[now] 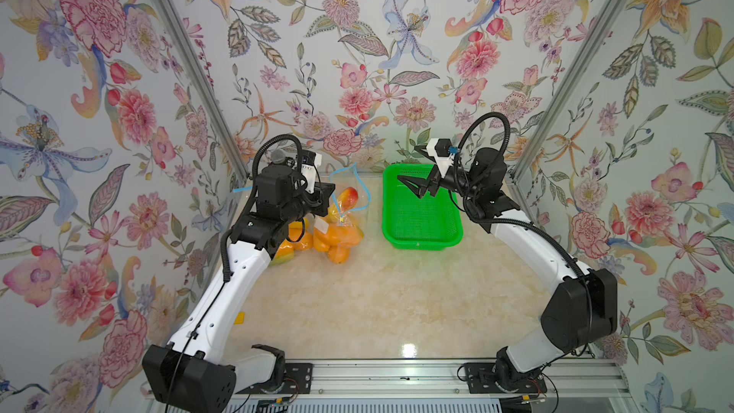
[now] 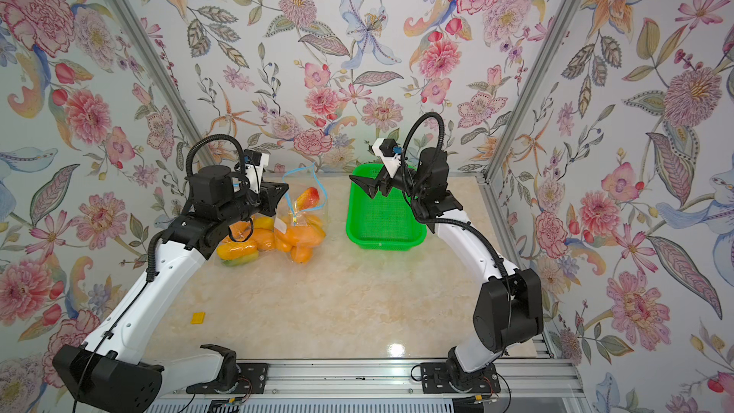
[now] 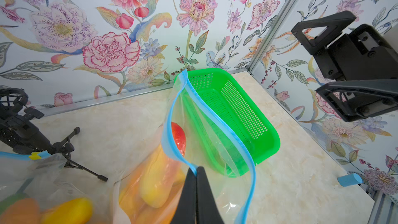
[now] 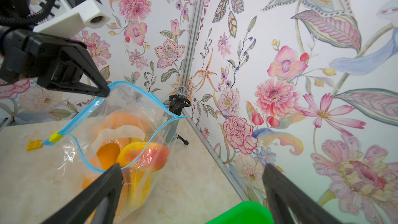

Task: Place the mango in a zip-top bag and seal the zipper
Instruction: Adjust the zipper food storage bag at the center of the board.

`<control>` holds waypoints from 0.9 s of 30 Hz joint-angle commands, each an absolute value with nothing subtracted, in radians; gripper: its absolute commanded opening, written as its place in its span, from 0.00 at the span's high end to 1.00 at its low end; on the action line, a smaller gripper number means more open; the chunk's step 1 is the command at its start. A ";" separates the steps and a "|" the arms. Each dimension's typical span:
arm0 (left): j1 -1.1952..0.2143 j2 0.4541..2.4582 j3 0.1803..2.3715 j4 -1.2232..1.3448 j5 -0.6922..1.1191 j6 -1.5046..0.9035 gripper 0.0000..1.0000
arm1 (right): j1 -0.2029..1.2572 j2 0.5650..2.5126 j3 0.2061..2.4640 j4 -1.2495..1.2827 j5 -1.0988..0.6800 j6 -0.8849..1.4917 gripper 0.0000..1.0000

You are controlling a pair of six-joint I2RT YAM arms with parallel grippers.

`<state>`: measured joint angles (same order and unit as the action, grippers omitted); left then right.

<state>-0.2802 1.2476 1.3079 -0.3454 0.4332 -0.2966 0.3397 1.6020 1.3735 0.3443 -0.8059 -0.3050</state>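
Above marbled tabletop (image 1: 397, 303), left hand (image 3: 196, 170) pinches the clear bag's (image 3: 206, 141) blue zipper (image 3: 217, 117); right hand (image 4: 191, 165) gapes wide.

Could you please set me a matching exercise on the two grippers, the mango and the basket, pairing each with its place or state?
Things:
1. left gripper
2. right gripper
3. mango
4. basket

Places or states:
a. green, standing on the table
b. inside the open bag
c. open, holding nothing
d. shut on the bag's blue zipper edge

Pairs: 1-d, 2-c, 3-b, 4-a.
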 commanded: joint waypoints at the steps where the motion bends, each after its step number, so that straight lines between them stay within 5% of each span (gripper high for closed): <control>1: -0.301 1.253 1.348 -0.432 0.407 -0.172 1.00 | 0.356 1.693 1.402 0.320 -0.979 -0.597 0.00; 9: -0.455 1.245 1.398 -0.526 0.439 -0.003 1.00 | 0.357 1.804 1.445 0.476 -1.077 -0.593 0.00; 19: -0.463 1.296 1.396 -0.523 0.437 0.100 1.00 | 0.372 1.781 1.376 0.220 -1.263 -0.795 0.06; 22: -0.463 1.327 1.404 -0.534 0.470 0.129 1.00 | 0.376 1.797 1.392 0.122 -1.273 -0.855 0.13; 27: -0.463 1.358 1.400 -0.511 0.464 0.153 1.00 | 0.380 1.803 1.386 0.124 -1.269 -0.861 0.51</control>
